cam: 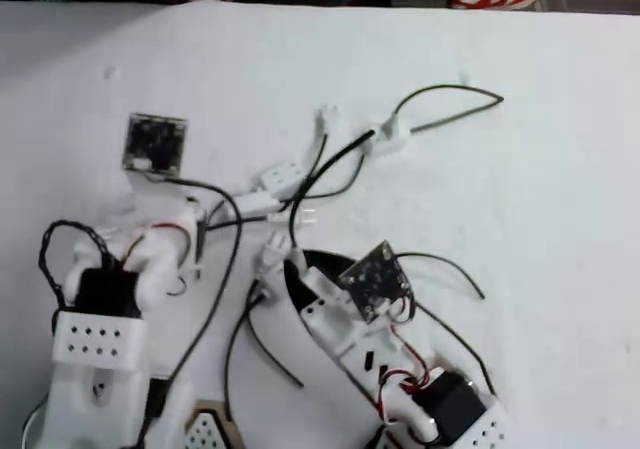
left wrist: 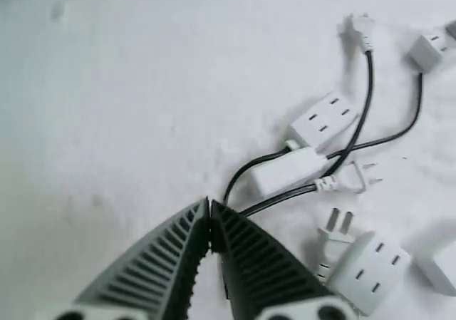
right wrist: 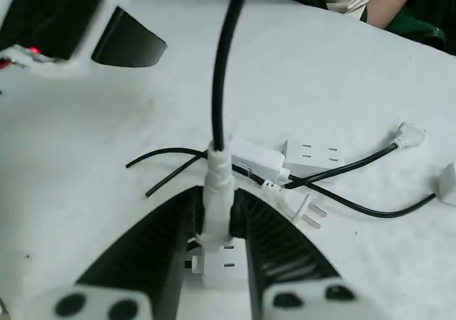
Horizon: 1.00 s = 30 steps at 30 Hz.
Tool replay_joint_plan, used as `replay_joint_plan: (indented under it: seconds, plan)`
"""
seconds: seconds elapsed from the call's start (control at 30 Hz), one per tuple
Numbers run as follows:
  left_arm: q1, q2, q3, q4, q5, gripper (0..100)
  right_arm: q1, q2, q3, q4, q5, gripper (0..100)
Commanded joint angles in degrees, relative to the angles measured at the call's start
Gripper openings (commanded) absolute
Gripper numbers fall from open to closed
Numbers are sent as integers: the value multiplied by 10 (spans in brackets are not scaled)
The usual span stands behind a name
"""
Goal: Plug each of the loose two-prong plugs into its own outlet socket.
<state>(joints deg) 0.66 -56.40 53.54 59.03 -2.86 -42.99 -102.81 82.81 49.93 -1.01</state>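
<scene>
Right gripper (right wrist: 216,195): clamping a seemingly light, rigid outlet socket (right wrist: 219,263) by its sides.
Left gripper (left wrist: 209,212): resting closed near that socket.

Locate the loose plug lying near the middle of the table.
High view: the plug lies near the centre, between the socket block and the right pincer.

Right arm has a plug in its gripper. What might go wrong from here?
1. The white plug sits between the right gripper's fingers with its black cord rising steeply; the cord's pull may twist it off line.
2. Other black cords cross beside the loose plug and the socket block ahead; dragging one would likely shift the others.
</scene>
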Motion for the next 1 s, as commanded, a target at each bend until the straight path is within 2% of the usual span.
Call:
replay_joint_plan:
  seconds: [0.0, 0.17, 0.4, 0.57, 0.97]
  plan:
    - [70, -15, -35, 22, 20, 23, -22, -5, -12, 0, -14, 17]
    - [114, -57, -26, 32, 27, 23, -56, -5, -14, -10, -15, 17]
    - [213, -280, 50, 72, 27, 23, -59, -5, -14, -12, -17, 17]
    - [233, -402, 118, 55, 25, 22, -73, -5, -14, -9, -39, 17]
    - [285, -401, 118, 91, -12, 21, -115, -5, -14, 11, -40, 17]
